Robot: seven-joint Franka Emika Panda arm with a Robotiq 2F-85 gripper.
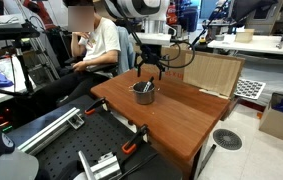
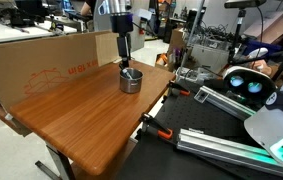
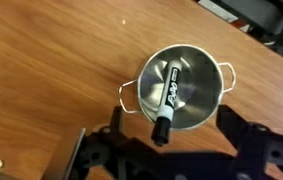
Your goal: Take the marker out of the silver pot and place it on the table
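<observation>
Right, our gripper (image 1: pixel 149 71) hangs directly above the silver pot (image 3: pixel 178 85), which stands upright on the wooden table (image 1: pixel 186 118). In the wrist view we look straight down into the pot. The marker (image 3: pixel 169 92) lies inside it, grey with a black cap, running from about 12 o'clock to 6 o'clock. Its lower end leans on the rim at 6 o'clock and pokes a little beyond it. The pot's two wire handles stick out at roughly 8 and 2 o'clock.

Our jaws are spread wide and hold nothing. The dark fingers (image 3: pixel 106 150) sit at the bottom of the wrist view, one at 7 o'clock of the pot and one at 5 o'clock, and the marker's end falls between them. In both exterior views the gripper sits just over the pot; the pictures are small, so we cannot tell whether the fingertips touch the rim.

At 2 o'clock of the pot in an exterior view, a cardboard box (image 1: pixel 213 72) rests on the table's far edge. A seated person (image 1: pixel 96 40) is at 10 o'clock behind the table.
</observation>
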